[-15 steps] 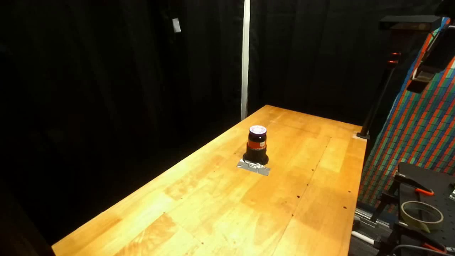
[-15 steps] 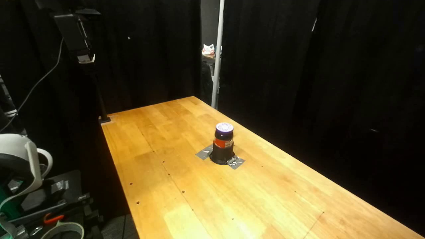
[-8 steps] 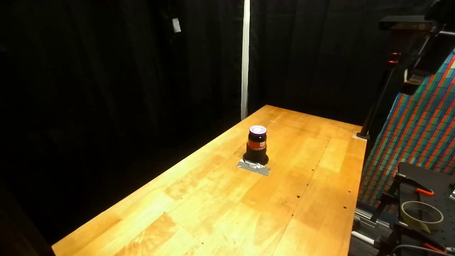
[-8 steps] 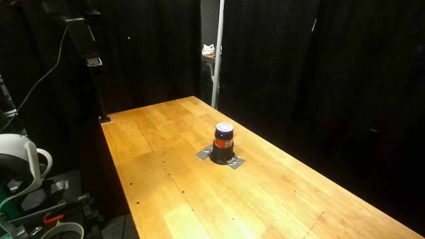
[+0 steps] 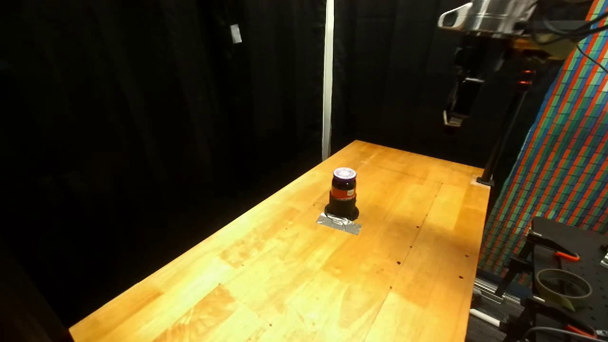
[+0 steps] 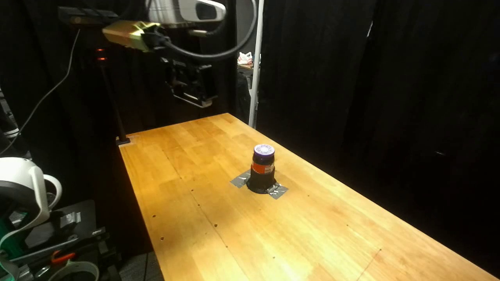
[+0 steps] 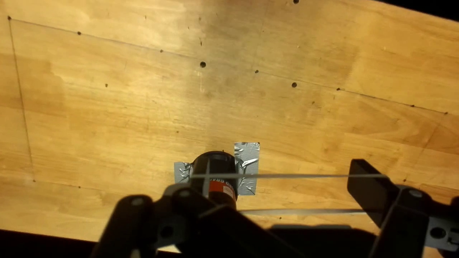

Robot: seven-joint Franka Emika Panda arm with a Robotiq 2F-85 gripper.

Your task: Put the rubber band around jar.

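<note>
You've swung the gripper [image 7: 281, 190] in over the table [image 6: 332, 218], wide with the rubber band [image 7: 294, 176] stretched across it, so centring above the upright jar [image 6: 263, 168] between the tape strips [image 6: 279, 191] seems next, though the partly blocked wrist view obscures alignment.

In an exterior view, looks down at a slant from above the near side of the table [image 5: 294, 275], well back from the jar [image 5: 343, 186], facing a far corner, with the striped panel [image 5: 546, 190] at right. In an exterior view, looks from similarly high and well back, slanted the contrary way across the same table, with the white rounded object [image 6: 15, 171] at near left. In the wrist view, peers steeply down from close to the end effector [image 7: 279, 186], nearer the jar, with the fingers [image 7: 369, 190] large at the near edge. Shares table, jar and silver tape [image 7: 248, 170] across all three views.
</note>
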